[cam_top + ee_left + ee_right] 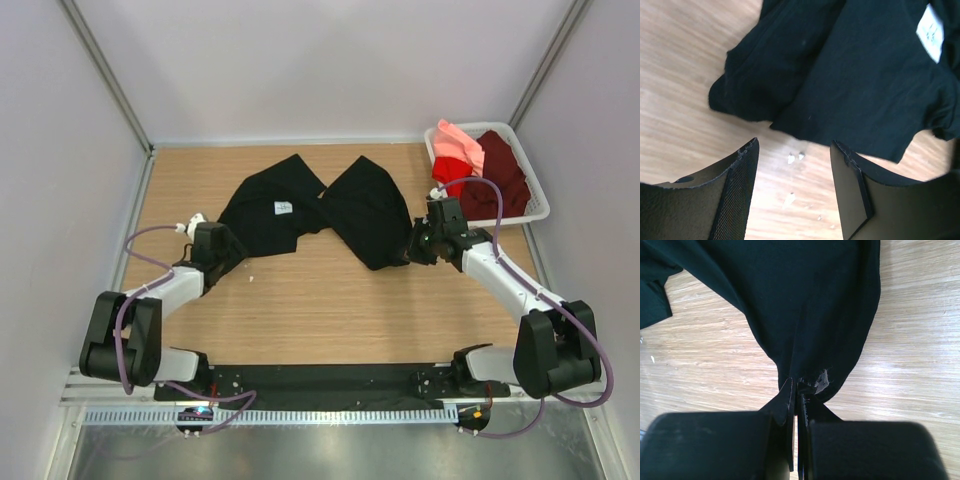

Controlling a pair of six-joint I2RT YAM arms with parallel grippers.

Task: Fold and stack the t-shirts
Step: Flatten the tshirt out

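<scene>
Black shirt [300, 205] crumpled on table [300, 310], white label [283, 208] facing up. Left gripper [795, 150] spread open, just short of near-left edge of cloth. Right gripper [796, 385] pinched closed on right hem. Salmon shirt [455, 143], red shirt [452, 170], maroon shirt [502, 165] heaped in basket [541, 203], far right.

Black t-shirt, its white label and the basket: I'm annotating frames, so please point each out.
black t-shirt [365, 215], top external view, right-hand half of the cloth.
white label [931, 33], left wrist view, middle of the square.
basket [533, 175], top external view, its right wall.
</scene>
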